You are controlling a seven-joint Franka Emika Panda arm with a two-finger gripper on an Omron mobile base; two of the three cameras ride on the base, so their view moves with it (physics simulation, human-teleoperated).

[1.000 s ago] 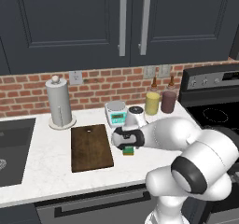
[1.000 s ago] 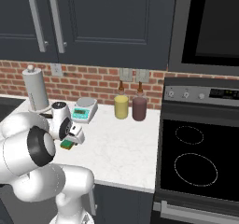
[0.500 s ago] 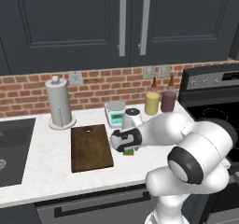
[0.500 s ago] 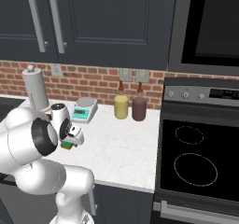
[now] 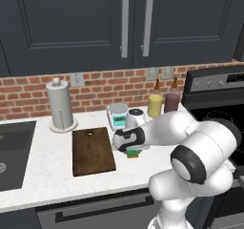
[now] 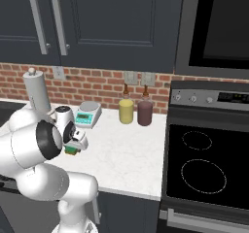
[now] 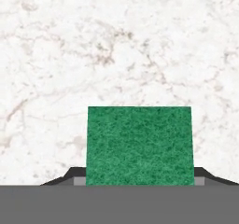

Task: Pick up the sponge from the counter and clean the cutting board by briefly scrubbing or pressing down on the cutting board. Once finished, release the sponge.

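We were at the pick-up step: jaws straddled the sponge (image 7: 139, 145) on the tabletop (image 7: 116, 50), closure indeterminable; next, carry to the cutting board (image 5: 92, 150).

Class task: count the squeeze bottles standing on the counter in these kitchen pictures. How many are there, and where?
2. The yellow bottle and the dark red bottle stand side by side against the brick wall, left of the stove. None seem hidden.

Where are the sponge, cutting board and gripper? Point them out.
sponge (image 7: 140, 143), hand view, middle of its green top.
cutting board (image 5: 92, 151), left base view, centre of the brown slab.
gripper (image 5: 133, 149), left base view, fingertips at the sponge.
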